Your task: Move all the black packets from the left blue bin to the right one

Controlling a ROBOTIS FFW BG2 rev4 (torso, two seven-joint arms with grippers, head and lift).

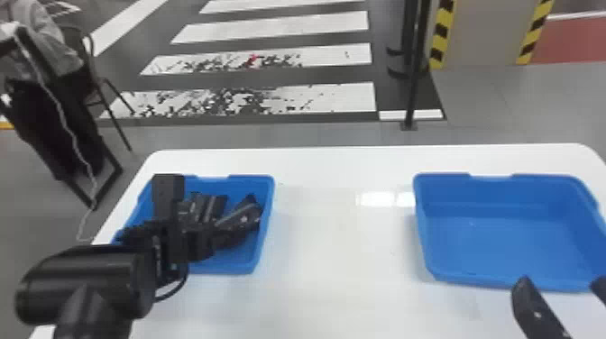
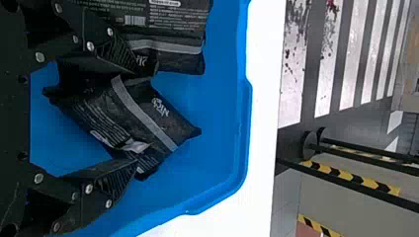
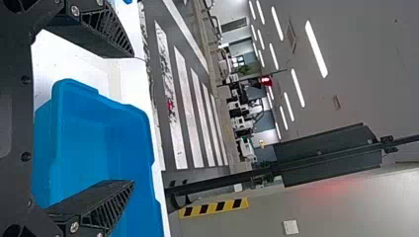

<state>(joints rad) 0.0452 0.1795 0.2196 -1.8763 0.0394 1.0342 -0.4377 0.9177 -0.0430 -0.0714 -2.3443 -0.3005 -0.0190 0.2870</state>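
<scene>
Black fingers stand wide on the right gripper (image 1: 561,282) down front, and the left gripper (image 1: 203,230) gapes too, a black packet (image 2: 148,113) between its fingertips in the left blue bin (image 1: 266,221), with white floor stripes (image 1: 288,27) away past the table (image 1: 342,252).

The rounded black arm (image 1: 85,281) has 1 cable (image 1: 180,286), ribbed fingers (image 2: 116,181) and silver screws (image 2: 89,188).

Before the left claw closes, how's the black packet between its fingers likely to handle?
Probably floppy: the black packet looks like a soft pouch with creased film. Its corners may fold if pinched, being thin and pointed. Rolling seems unlikely given its flattish shape.
</scene>
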